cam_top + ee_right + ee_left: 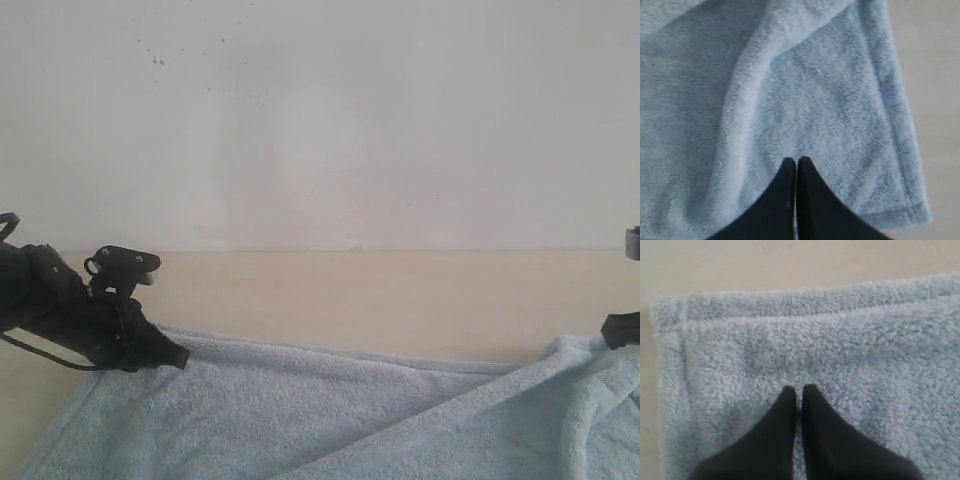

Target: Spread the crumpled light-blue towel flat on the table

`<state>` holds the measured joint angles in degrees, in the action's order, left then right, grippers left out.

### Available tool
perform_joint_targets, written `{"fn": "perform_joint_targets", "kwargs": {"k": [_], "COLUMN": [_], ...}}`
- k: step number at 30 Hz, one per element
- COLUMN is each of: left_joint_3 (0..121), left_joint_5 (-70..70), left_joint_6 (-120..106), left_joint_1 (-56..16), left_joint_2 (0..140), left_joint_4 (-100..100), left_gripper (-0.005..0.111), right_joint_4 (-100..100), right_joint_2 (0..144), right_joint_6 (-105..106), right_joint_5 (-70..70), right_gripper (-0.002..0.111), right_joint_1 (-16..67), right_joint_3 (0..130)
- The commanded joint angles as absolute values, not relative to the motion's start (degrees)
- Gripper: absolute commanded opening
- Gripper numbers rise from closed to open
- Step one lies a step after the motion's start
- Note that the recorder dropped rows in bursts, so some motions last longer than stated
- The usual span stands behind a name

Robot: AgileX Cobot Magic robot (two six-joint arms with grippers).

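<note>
Across the near part of the table (pixel 380 300) lies the towel (pixel 250 410), mostly spread, with a long soft fold (pixel 420 418) slanting toward its right side. At its far left corner the left gripper (pixel 796 389) rests, fingers closed together just inside the stitched hem (pixel 755 320); near the right hemmed edge the right gripper (pixel 793 161) likewise has its fingers together over the cloth, pinching none, and whether the left pinches any cannot be told.

Fluffy terry-cloth towel (pixel 850 355), smooth matt pale-wood table (pixel 400 300), matt black fingers (pixel 770 445).
</note>
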<state>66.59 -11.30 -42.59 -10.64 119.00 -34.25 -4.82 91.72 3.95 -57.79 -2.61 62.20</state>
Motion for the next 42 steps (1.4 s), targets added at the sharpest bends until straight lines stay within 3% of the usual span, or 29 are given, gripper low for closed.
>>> {"fn": "perform_joint_targets", "kwargs": {"k": [1, 11, 17, 27, 34, 42], "left_joint_3": [67.66, 68.05, 68.25, 68.22, 68.22, 68.22], "left_joint_5": [-10.84, -4.01, -8.96, -10.70, -17.59, -27.15], "left_joint_6": [-41.84, -41.73, -39.74, -38.23, -47.95, -75.47], "left_joint_1": [-10.17, -7.40, -2.90, -1.57, -3.08, -5.27], "left_joint_2": [121.38, 123.42, 123.42, 117.43, 109.33, 109.26], "left_joint_4": [-35.01, -35.01, -35.01, -38.59, -57.69, -80.81], "left_gripper": [0.004, 0.004, 0.004, 0.004, 0.004, 0.004], "right_joint_4": [-8.63, -9.02, -7.93, 22.62, 13.86, 15.83], "right_joint_2": [90.17, 90.51, 90.51, 90.51, 90.88, 96.63], "right_joint_6": [7.20, 7.20, 8.77, -10.78, -7.53, -10.65], "right_joint_5": [-56.71, -52.11, -54.32, -50.99, -31.11, -32.28], "right_gripper": [0.000, 0.000, 0.000, 0.000, 0.000, 0.000], "right_joint_1": [-2.81, -2.81, -2.81, -2.81, -2.81, -2.81], "right_joint_3": [61.67, 61.31, 60.99, 48.24, 34.43, 34.32]}}
